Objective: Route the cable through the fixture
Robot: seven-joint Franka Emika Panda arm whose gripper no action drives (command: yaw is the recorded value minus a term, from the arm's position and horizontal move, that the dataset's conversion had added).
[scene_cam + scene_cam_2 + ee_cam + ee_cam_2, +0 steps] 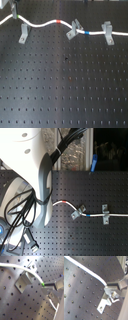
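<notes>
Apparently no legible writing | cable point(47, 24) | gripper point(45, 288) clamps green band

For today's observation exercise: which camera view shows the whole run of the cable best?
The first exterior view: the cable crosses all three clips. The second exterior view shows only its right part, the arm hiding the rest. Both wrist views show short stretches.

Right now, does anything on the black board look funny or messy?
Nothing looks broken or spilled. The white cord wiggles across three grey clips in the first exterior view: a left one, a middle one and a right one. The middle clip leans sideways. The end effector pinches the cord at its green band.
</notes>
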